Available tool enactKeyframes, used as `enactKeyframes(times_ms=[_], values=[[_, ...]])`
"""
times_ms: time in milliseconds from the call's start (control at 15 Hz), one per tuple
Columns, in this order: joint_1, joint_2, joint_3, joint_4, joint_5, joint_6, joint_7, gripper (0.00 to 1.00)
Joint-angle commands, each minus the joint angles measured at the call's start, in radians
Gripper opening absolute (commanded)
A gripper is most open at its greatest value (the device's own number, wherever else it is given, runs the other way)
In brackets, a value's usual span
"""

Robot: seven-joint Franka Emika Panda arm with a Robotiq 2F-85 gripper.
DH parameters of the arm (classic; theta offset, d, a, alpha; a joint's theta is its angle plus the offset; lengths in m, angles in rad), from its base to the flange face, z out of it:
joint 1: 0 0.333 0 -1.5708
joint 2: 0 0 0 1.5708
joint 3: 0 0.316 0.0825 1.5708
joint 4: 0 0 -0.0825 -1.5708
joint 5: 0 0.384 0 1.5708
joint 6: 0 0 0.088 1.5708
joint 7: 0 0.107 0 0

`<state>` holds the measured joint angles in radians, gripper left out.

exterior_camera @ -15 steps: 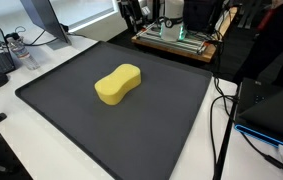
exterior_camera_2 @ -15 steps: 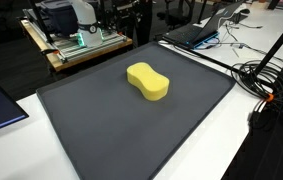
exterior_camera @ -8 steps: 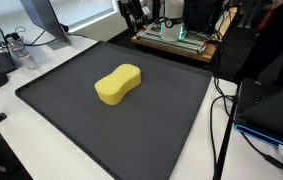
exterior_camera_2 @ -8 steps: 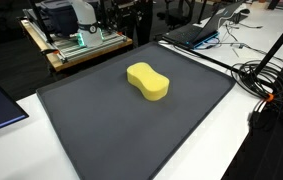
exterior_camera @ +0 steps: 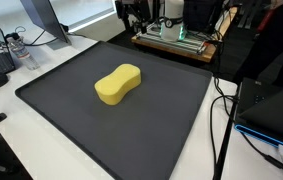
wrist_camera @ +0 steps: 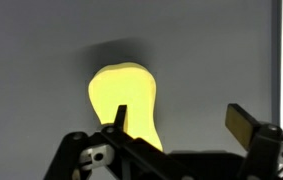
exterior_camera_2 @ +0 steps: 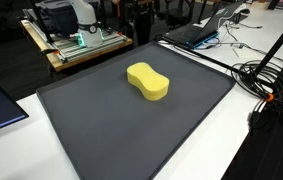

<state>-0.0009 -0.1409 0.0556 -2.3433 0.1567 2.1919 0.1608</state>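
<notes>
Black jaws, black linkages (wrist_camera: 76, 150), pale screws (wrist_camera: 99, 157).

A: Where is the yellow sponge (exterior_camera_2: 148, 81) lying?
B: On the dark mat (exterior_camera_2: 101, 135), toward its far edge. A laptop (exterior_camera_2: 194, 33) sits past the mat's far corner, with cables (exterior_camera_2: 266, 82) on the desk (exterior_camera_2: 243, 158) beside it.

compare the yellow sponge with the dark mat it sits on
The sponge is bright yellow, the mat dark grey. The sponge is small, thick and waisted with rounded ends; the mat is wide, thin and rectangular. The sponge rests on the mat. Both lie flat.
</notes>
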Motion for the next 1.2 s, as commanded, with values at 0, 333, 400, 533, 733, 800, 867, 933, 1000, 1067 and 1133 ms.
enactKeyframes(times_ms=[0,333,400,533,733,800,867,933,1000,1067,1133], values=[[0.033,0.128,0.014,0.115,-0.055,-0.019,-0.040,1.00],[0.070,0.274,0.027,0.233,-0.237,-0.024,0.018,1.00],[0.079,0.300,0.025,0.254,-0.265,-0.023,0.039,1.00],[0.099,0.350,0.016,0.290,-0.330,-0.012,0.098,1.00],[0.095,0.341,0.016,0.265,-0.287,0.014,0.064,1.00],[0.096,0.360,0.014,0.275,-0.285,0.031,0.064,1.00],[0.096,0.372,0.012,0.283,-0.285,0.038,0.063,1.00],[0.096,0.378,0.011,0.287,-0.284,0.041,0.063,1.00],[0.096,0.380,0.011,0.288,-0.284,0.041,0.063,1.00],[0.096,0.379,0.011,0.290,-0.284,0.041,0.063,1.00],[0.096,0.379,0.011,0.291,-0.284,0.041,0.063,1.00]])
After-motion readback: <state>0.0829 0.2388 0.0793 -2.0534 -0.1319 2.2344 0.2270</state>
